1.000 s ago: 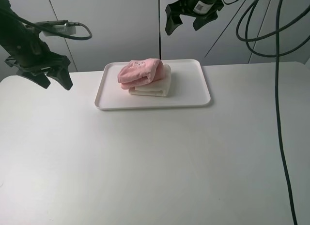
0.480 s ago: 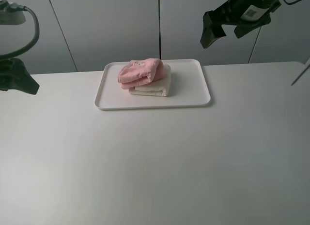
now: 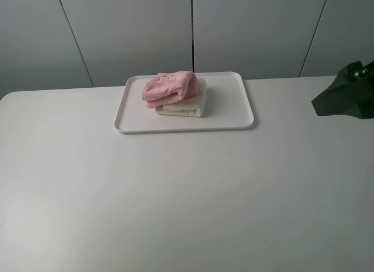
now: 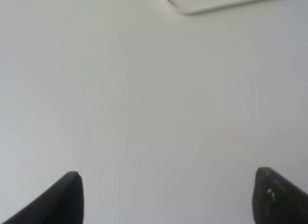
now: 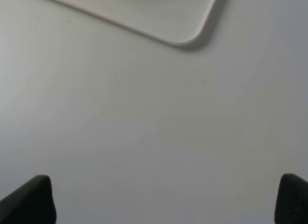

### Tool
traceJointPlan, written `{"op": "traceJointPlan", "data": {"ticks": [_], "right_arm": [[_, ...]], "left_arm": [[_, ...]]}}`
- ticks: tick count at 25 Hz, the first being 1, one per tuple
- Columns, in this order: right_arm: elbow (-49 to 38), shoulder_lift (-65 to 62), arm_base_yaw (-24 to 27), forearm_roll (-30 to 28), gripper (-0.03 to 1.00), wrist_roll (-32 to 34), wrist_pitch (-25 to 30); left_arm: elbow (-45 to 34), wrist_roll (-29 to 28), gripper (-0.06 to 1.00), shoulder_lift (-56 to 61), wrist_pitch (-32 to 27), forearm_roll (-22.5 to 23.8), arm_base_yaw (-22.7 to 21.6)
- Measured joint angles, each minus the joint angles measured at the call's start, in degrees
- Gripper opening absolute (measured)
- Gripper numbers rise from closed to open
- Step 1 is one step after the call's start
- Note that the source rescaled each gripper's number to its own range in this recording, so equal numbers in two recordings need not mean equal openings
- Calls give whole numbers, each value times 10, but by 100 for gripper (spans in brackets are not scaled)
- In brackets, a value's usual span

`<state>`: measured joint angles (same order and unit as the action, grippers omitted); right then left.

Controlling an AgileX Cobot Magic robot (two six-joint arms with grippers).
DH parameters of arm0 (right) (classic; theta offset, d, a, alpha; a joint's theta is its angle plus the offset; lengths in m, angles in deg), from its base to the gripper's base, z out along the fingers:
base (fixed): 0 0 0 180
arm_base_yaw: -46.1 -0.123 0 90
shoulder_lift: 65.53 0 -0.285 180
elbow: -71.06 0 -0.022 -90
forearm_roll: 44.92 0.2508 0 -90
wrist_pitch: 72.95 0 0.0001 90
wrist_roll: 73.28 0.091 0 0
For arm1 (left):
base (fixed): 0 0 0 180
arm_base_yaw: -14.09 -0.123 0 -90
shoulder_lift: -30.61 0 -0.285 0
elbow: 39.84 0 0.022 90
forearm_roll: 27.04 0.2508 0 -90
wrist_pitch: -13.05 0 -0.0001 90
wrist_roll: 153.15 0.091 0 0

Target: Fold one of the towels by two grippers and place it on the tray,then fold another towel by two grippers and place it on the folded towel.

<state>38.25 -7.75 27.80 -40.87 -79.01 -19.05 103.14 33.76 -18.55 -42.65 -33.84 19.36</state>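
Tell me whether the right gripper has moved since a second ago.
Yes. The right gripper swung from above the tray's far edge down toward the table's right side.

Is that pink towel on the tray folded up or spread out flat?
Folded. The pink towel is a compact bundle with rolled edges, resting on the folded cream towel inside the white tray.

Lab: bare white table (image 3: 175,196), plain panelled wall (image 3: 134,32)

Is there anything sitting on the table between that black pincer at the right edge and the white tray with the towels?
No. In the high view, only bare white table lies between the right pincer and the tray.
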Motion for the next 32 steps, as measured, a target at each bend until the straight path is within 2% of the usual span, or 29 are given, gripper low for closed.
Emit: {"op": "traceJointPlan", "data": {"ticks": [8, 14, 24, 32], "right_arm": [[-72, -231, 0, -5, 100, 6, 52], [-96, -344, 0, -6, 100, 6, 109], [-98, -395, 0, -10, 100, 6, 130], [-148, -395, 0, -3, 100, 1, 101]], "left_arm": [[-48, -4, 95, 143, -72, 16, 0], [-78, -5, 96, 237, -90, 18, 0], [-86, -12, 96, 341, -98, -3, 0], [-86, -12, 96, 403, -99, -5, 0]]}}
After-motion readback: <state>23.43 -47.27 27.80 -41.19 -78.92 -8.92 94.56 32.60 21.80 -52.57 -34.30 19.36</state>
